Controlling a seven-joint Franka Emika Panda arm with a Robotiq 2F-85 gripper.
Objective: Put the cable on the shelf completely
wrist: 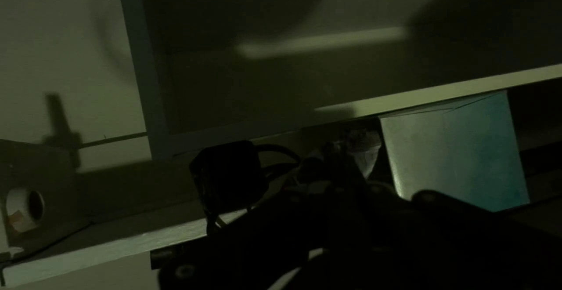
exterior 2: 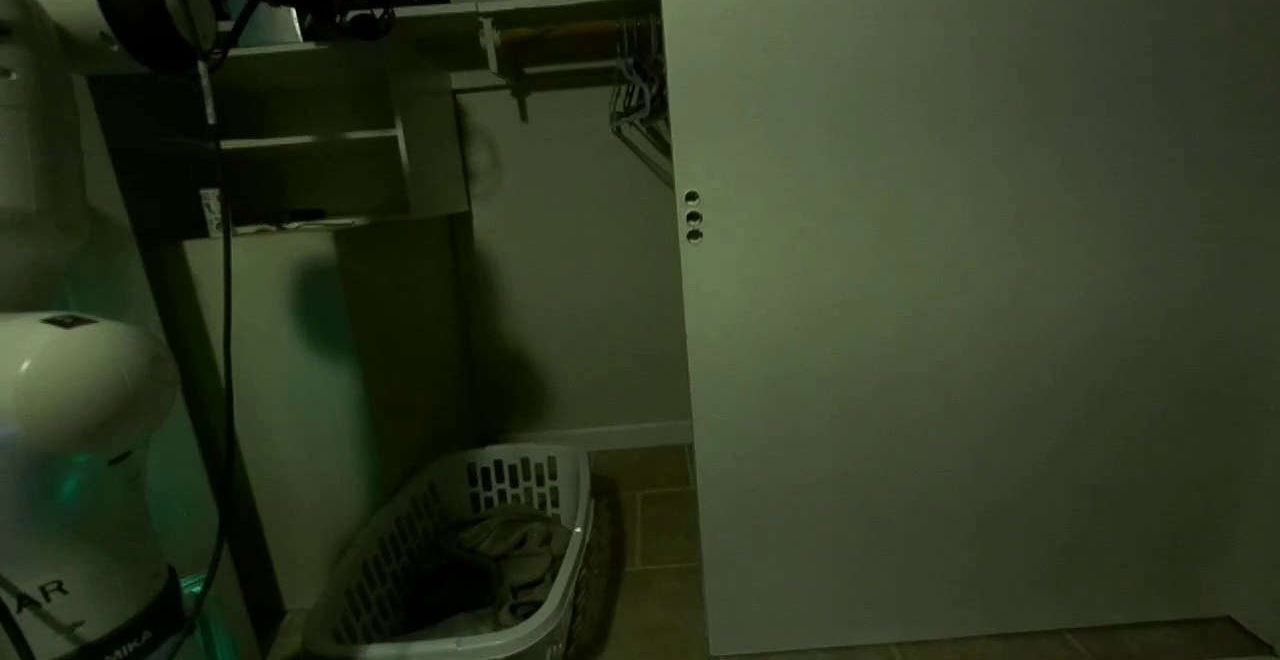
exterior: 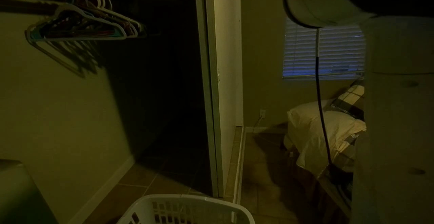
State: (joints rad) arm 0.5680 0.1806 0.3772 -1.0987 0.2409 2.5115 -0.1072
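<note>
The shelf (exterior 2: 570, 2) is a long board seen edge-on in an exterior view; its pale front edge (wrist: 118, 242) crosses the lower left of the wrist view. My gripper (wrist: 337, 158) is over the shelf, very dark, its fingers converged and apparently shut on the cable. The cable (wrist: 281, 151) shows as dark loops between the fingertips and a black box-shaped piece (wrist: 230, 175) at the shelf's front edge. A thin strand hangs over that edge below the piece. In an exterior view the cable (exterior 2: 375, 28) droops in a small loop below the gripper. The exact grip is hidden in shadow.
A pale blue-green box (wrist: 456, 154) stands beside the fingers on the shelf. Cubbies (exterior 2: 310, 140) are below the shelf, hangers (exterior 2: 640, 90) to the side. A sliding door (exterior 2: 960, 290) covers part of the closet. A laundry basket (exterior 2: 580, 540) stands on the floor.
</note>
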